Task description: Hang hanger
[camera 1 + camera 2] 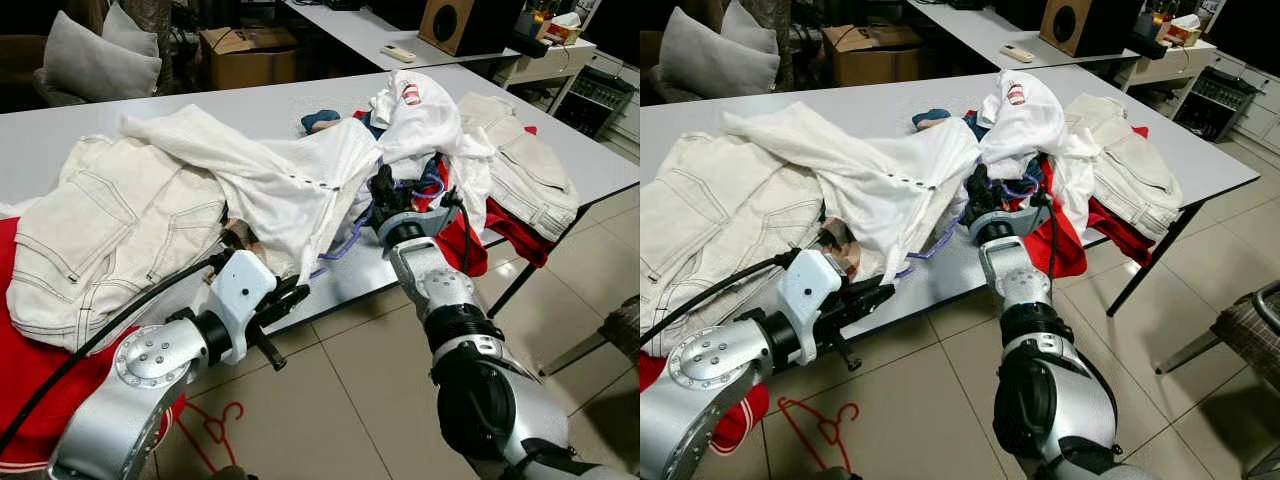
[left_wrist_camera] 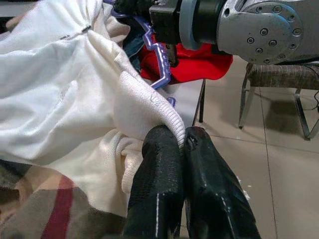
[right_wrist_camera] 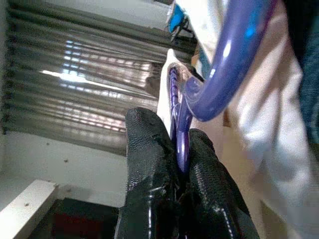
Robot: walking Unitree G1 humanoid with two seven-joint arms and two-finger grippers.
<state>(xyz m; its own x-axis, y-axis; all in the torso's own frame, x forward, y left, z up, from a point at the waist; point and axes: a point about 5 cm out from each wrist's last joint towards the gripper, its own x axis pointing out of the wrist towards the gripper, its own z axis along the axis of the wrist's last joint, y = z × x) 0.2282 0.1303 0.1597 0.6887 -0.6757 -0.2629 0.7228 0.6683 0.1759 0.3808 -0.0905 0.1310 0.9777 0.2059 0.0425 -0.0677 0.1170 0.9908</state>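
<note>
Nearest on the tiled floor, just in front of the robot's left arm, lies a red hanger (image 1: 820, 420). Above it the left tool (image 2: 183, 144) reaches to the front edge of the grey desk (image 1: 40, 125), its two black fingers (image 2: 159, 184) pressed together on the ribbed hem of a white knit sweater (image 1: 280, 180); a plaid cloth (image 2: 40, 209) lies just beside that hem. To the left of that arm a pair of cream denim trousers (image 1: 110, 240) is spread over the desk, with red fabric (image 1: 30, 370) hanging off the edge beneath it.

Further in, the right tool (image 3: 179, 144) is at the middle of the clothes pile, its fingers (image 3: 149, 164) clamped on a thin part of the purple plastic hanger (image 2: 157, 55). This hanger sits inside the white sweater: its curved bar shows at the sweater's lower edge, above the desk's front rim. Around that tool lie a red garment (image 1: 1065, 240) drooping off the desk, a white shirt with a red label (image 1: 1015, 110) and, to the right, another cream garment (image 1: 1130, 170).

Beyond the pile a blue item (image 1: 318, 120) peeks out. Far back stand a cardboard box (image 1: 250, 55), grey cushions (image 1: 95, 55), a second desk with a remote control (image 1: 398, 53) and a wooden speaker (image 1: 455, 25).
</note>
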